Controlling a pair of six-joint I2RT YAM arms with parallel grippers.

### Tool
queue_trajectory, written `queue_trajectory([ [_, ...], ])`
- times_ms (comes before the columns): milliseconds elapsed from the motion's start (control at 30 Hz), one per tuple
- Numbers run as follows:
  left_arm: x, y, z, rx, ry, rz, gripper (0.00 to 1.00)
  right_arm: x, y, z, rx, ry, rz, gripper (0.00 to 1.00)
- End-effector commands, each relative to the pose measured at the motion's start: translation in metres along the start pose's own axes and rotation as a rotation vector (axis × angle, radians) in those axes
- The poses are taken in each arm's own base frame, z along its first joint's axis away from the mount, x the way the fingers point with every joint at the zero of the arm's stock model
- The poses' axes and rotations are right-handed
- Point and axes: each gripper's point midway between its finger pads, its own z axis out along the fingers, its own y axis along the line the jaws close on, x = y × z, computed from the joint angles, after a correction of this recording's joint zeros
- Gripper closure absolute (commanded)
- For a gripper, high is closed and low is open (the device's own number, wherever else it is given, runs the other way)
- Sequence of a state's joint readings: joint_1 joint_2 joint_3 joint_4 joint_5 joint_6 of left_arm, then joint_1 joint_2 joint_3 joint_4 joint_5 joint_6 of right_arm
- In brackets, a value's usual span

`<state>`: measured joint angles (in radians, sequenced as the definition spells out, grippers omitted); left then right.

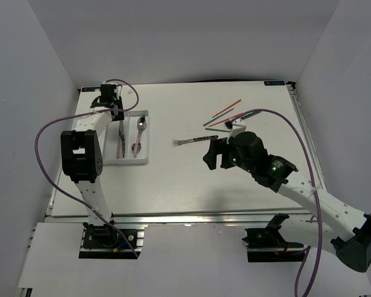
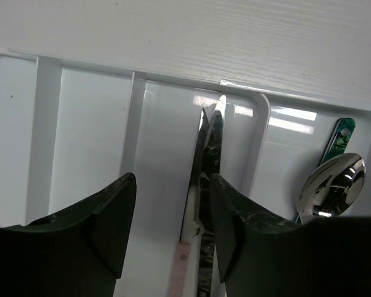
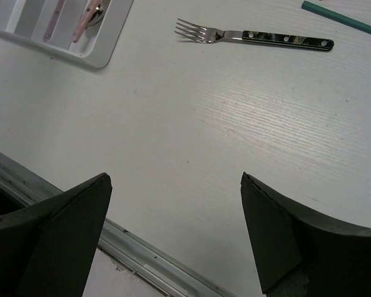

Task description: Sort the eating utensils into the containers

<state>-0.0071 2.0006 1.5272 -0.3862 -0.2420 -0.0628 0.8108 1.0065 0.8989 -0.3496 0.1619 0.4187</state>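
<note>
The white tray (image 1: pixel 143 159) lies at the left of the table. Two knives (image 1: pixel 120 141), one with a pink handle and one dark, lie in one slot. In the left wrist view they (image 2: pixel 201 185) lie between the fingers, close to the right finger. Spoons (image 1: pixel 138 136) fill the neighbouring slot; one bowl (image 2: pixel 331 185) shows beside a teal handle (image 2: pixel 342 133). My left gripper (image 1: pixel 117 112) (image 2: pixel 172 185) is open just above the knife slot. A dark-handled fork (image 1: pixel 195 142) (image 3: pixel 255 37) lies mid-table. My right gripper (image 1: pixel 211 158) (image 3: pixel 176 179) is open and empty, near side of the fork.
Several red and teal chopsticks (image 1: pixel 226 116) lie scattered at the back right; one teal chopstick (image 3: pixel 341 18) shows in the right wrist view. The tray corner (image 3: pixel 105 51) sits left of the fork. The table's metal front rail (image 3: pixel 142 257) runs below the right gripper.
</note>
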Motion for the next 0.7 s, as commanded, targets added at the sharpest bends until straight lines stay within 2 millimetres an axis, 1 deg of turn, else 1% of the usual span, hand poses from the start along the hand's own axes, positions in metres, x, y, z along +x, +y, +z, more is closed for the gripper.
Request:
queue_trajectory([
  [0,-0.033,0.005,-0.032,0.005,-0.103,-0.023,0.37,-0.008,0.001,0.005,0.002,-0.016,-0.013,0.11],
  [67,-0.039,0.005,-0.041,0.011,-0.112,-0.033,0.31,-0.005,0.001,0.013,0.000,0.002,-0.022,0.11],
  [100,-0.047,0.008,-0.053,0.010,-0.130,-0.050,0.29,-0.006,0.002,0.017,-0.002,0.001,-0.029,0.11],
  [133,-0.051,0.007,-0.062,0.012,-0.134,-0.053,0.26,-0.005,0.000,0.021,0.009,0.013,-0.035,0.10],
  [167,-0.055,0.009,-0.073,0.007,-0.148,-0.068,0.24,-0.003,-0.004,0.032,0.034,0.039,-0.058,0.11],
  [200,-0.066,0.017,-0.097,-0.013,-0.186,-0.115,0.16,-0.002,-0.006,0.039,0.051,0.057,-0.071,0.11],
  [233,-0.069,0.022,-0.110,-0.026,-0.201,-0.146,0.08,-0.002,-0.015,0.053,0.111,0.080,-0.094,0.11],
  [267,-0.070,0.028,-0.123,-0.041,-0.212,-0.184,0.03,-0.004,-0.019,0.060,0.141,0.093,-0.106,0.11],
  [300,-0.069,0.031,-0.135,-0.049,-0.221,-0.240,0.02,-0.005,-0.022,0.067,0.164,0.113,-0.124,0.11],
  [333,-0.073,0.042,-0.166,-0.061,-0.267,-0.277,0.02,-0.005,-0.030,0.073,0.204,0.139,-0.132,0.11],
  [367,-0.053,0.044,-0.169,-0.070,-0.245,-0.290,0.02,0.004,-0.042,0.090,0.269,0.188,-0.142,0.11],
  [400,-0.046,0.049,-0.178,-0.078,-0.256,-0.323,0.02,-0.017,-0.038,0.097,0.274,0.165,-0.133,0.11],
  [433,-0.043,0.059,-0.204,-0.091,-0.306,-0.354,0.02,-0.020,-0.045,0.104,0.297,0.184,-0.131,0.11],
  [467,-0.034,0.061,-0.212,-0.084,-0.312,-0.360,0.02,-0.009,-0.052,0.123,0.321,0.239,-0.147,0.11],
  [500,-0.005,0.061,-0.204,-0.090,-0.277,-0.351,0.02,-0.030,-0.047,0.132,0.304,0.224,-0.196,0.11],
  [533,0.007,0.058,-0.208,-0.065,-0.278,-0.347,0.02,-0.031,-0.050,0.140,0.299,0.251,-0.242,0.11],
  [567,0.011,0.061,-0.227,-0.040,-0.334,-0.360,0.02,-0.015,-0.049,0.157,0.252,0.321,-0.299,0.13],
  [600,0.040,0.057,-0.215,-0.027,-0.311,-0.353,0.02,-0.019,-0.044,0.166,0.204,0.326,-0.359,0.14],
  [633,0.050,0.052,-0.216,0.007,-0.324,-0.355,0.02,-0.018,-0.046,0.173,0.146,0.347,-0.488,0.15],
  [667,0.055,0.047,-0.229,0.067,-0.368,-0.368,0.02,-0.005,-0.044,0.184,0.079,0.384,-0.543,0.15],
])
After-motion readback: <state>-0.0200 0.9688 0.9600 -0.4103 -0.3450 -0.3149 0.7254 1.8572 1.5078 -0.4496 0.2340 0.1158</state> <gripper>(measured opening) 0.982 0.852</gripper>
